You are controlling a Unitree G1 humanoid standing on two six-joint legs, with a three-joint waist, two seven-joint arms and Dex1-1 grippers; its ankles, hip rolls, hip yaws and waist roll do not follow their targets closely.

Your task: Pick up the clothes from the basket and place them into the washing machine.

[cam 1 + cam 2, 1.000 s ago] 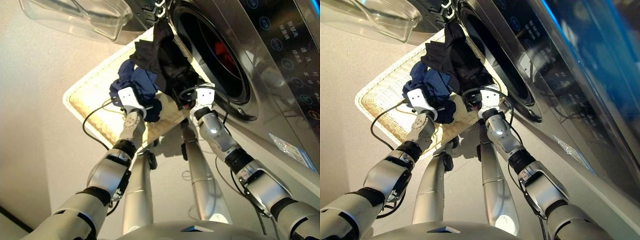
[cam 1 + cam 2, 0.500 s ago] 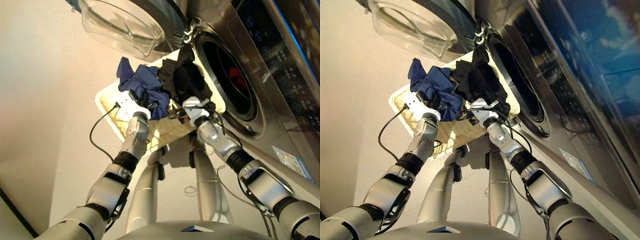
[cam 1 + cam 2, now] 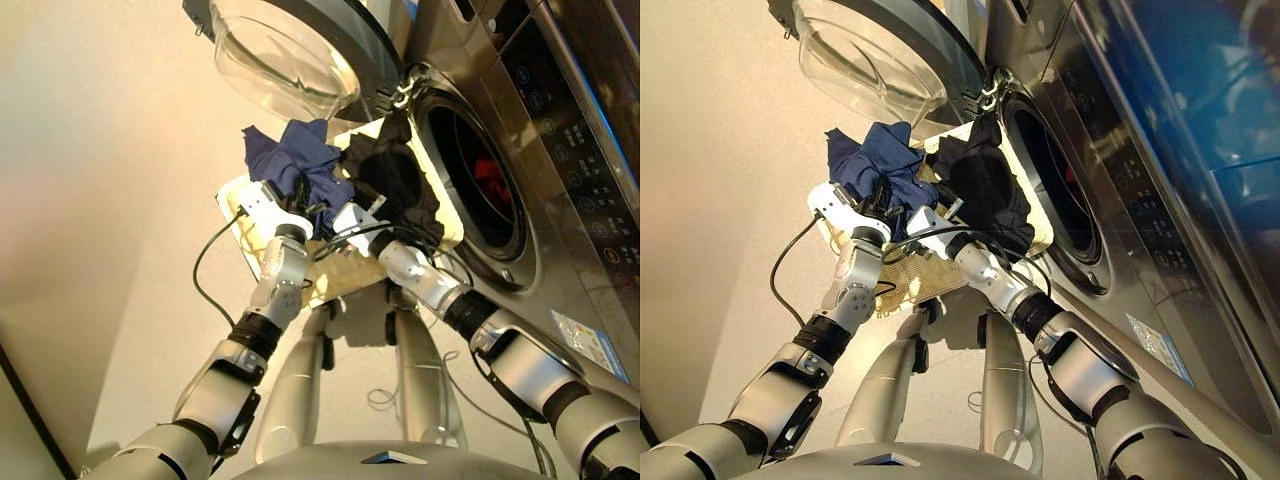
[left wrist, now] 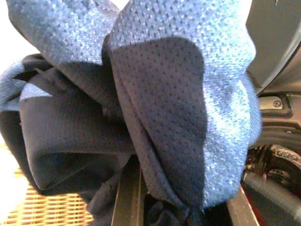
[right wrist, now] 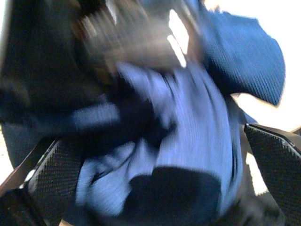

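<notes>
Currently the left gripper (image 3: 290, 207) clamps the crumpled navy blue garment (image 3: 297, 165) above the cream wicker basket (image 3: 236, 208), with the dark grey washing machine's porthole (image 3: 480, 180) off to its right; the right gripper (image 5: 155, 155), fingers spread apart, lies nearer.

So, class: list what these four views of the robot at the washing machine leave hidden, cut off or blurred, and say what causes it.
- Left gripper: its fingers are buried in the navy garment in both head views.
- Right wrist view: motion blur smears the cloth; its two fingers stand apart.
- Basket: largely covered by the navy and black garment.
- Red-orange garment in the drum: only a patch shows.
- Washing machine panel: cut by the edge.
</notes>
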